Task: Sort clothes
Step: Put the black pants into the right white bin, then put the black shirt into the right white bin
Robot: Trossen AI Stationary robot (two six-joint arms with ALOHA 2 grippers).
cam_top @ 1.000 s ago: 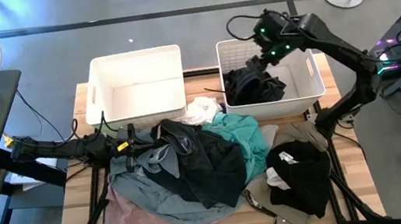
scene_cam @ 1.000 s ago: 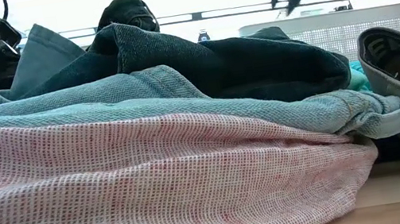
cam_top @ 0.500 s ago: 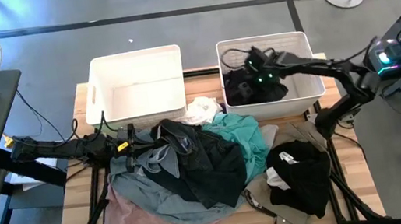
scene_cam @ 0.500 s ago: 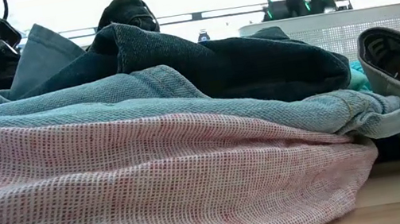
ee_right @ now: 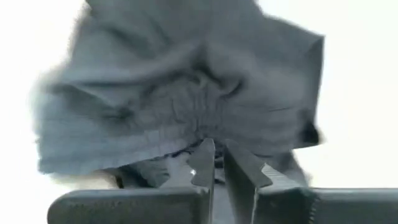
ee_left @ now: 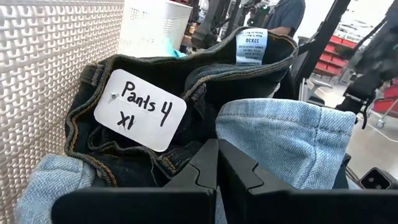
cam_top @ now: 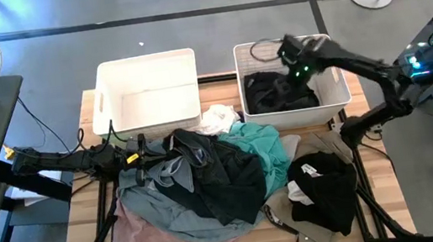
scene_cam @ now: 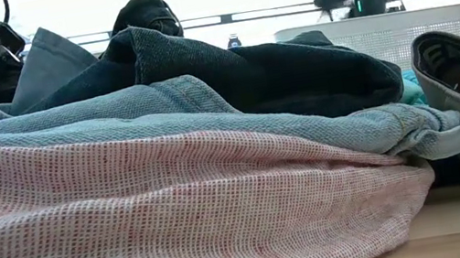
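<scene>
Heap of clothes point(cam_top: 208, 181) taken as reference, mid-table point(cam_top: 383, 191).

- Nearest edge of heap: pale pink garment point(scene_cam: 178, 211) at the bottom, spread flat on the wood.
- On top of the pink: grey-blue denim point(scene_cam: 209, 114), then dark jeans point(scene_cam: 277, 75) over that, folded and rumpled.
- Right of heap, just beside it: separate black garment point(cam_top: 325, 195) with a bit of white showing.
- Right flank of heap: teal garment point(cam_top: 258, 145), partly under the dark fabric.
- Left edge of heap: left gripper point(cam_top: 135, 156), arm lying low across the table. Fingers pressed together, tips up against the dark jeans. Whether any cloth is pinched, cannot tell. White tag point(ee_left: 140, 109) on the jeans waistband reads "Pants 4 x1".
- Far edge of heap: small white garment point(cam_top: 218, 119), crumpled, between the two baskets.
- Beyond heap, left: white basket point(cam_top: 144, 61), bare white floor visible.
- Beyond heap, right: second white basket point(cam_top: 338, 78) holding one black garment point(cam_top: 276, 91), bunched against its floor.
- Above that second basket, over its middle: right gripper point(cam_top: 287, 50). Fingers drawn nearly together, only a slit between them. Low view shows nothing hanging from it; the garment lies below, in the basket.
</scene>
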